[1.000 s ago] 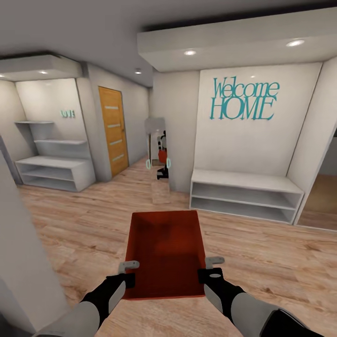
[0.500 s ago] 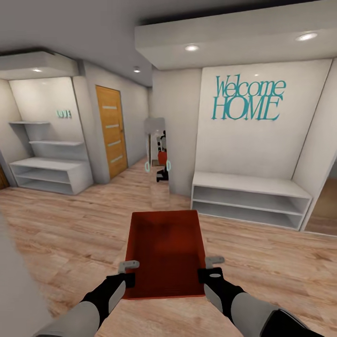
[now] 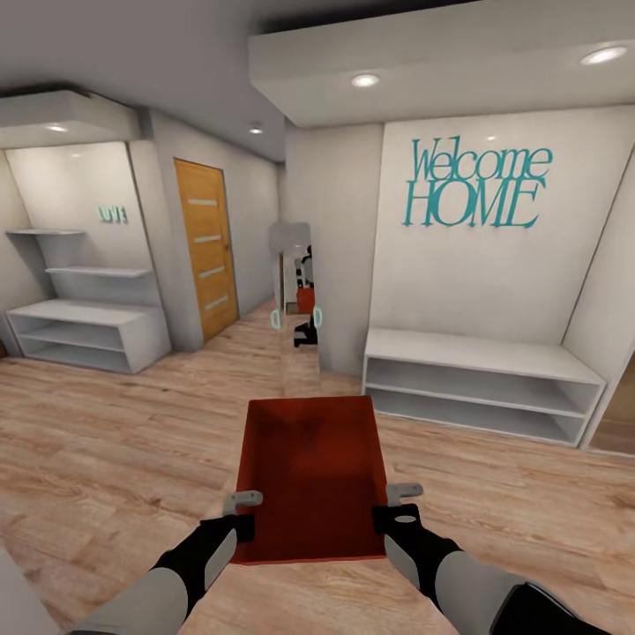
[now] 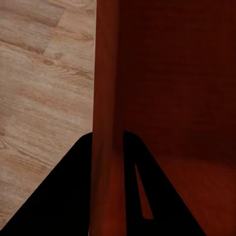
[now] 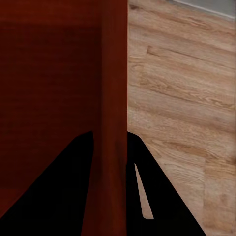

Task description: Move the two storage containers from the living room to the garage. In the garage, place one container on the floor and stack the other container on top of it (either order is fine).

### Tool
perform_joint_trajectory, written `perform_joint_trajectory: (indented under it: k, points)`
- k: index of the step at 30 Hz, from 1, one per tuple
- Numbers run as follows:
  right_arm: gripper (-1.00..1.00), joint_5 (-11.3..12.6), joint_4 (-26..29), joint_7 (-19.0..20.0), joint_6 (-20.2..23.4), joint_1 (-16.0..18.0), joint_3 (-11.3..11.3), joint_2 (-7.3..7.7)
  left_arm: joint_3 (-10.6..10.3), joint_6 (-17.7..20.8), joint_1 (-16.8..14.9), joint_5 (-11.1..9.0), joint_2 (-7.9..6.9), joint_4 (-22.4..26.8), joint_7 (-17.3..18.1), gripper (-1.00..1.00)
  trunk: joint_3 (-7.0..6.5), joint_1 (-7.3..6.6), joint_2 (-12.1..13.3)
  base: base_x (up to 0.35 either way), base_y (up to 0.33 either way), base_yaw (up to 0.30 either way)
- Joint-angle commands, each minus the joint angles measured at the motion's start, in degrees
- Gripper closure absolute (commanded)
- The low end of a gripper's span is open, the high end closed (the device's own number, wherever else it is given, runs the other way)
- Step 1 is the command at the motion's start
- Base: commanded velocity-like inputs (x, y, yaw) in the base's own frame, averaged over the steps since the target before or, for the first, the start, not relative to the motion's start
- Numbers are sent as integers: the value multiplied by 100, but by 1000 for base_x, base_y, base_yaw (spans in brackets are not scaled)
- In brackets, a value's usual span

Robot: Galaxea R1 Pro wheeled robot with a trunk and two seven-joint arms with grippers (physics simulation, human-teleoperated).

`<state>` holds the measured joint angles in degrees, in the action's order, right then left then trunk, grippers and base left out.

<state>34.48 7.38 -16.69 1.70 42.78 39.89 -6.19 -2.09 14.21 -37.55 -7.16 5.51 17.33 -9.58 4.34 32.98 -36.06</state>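
One orange-red bin (image 3: 310, 476) rides out front above the plank floor (image 3: 106, 459), empty as far as its shadowed inside shows. Left gripper (image 3: 236, 515) pinches its left wall, right gripper (image 3: 399, 506) the right.

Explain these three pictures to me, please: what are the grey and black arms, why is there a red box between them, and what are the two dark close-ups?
This is a simulated wheeled robot with two arms. The big picture comes from a camera on its head, looking down over both arms. Its left hand and right hand each clamp one side wall of an open orange-red rectangular plastic bin, carried above a light wood plank floor. Ahead are a white low shelf unit under teal "Welcome HOME" lettering, and an orange wooden door with pale stripes.

The two close-ups come from cameras near each hand, looking along its fingers. The black shapes are the fingers, with the bin's red wall pinched between them, and floor planks beside it.
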Motion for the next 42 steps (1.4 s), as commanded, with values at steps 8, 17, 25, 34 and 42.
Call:
perform_joint_trajectory:
  k: [8,17,25,34,42]
  points:
    - [100,120,-70,-6,14,3,-26,4,121,-69,-6,74,-6,66,-53,100,10,5,-9,323,0,0]
    - [100,128,-70,-9,6,3,-32,3,121,-67,-6,73,-6,63,-53,100,10,5,-9,323,0,168]
    - [100,129,-70,-9,11,3,-36,12,121,-67,-6,74,-6,65,-53,100,10,5,-9,323,0,75]
    - [100,129,-70,-9,6,3,-41,8,121,-68,-6,74,-6,66,-56,100,10,5,-9,323,0,103]
    - [100,129,-70,-9,6,3,-43,13,121,-67,-6,74,-6,66,-55,100,10,5,-9,323,0,267]
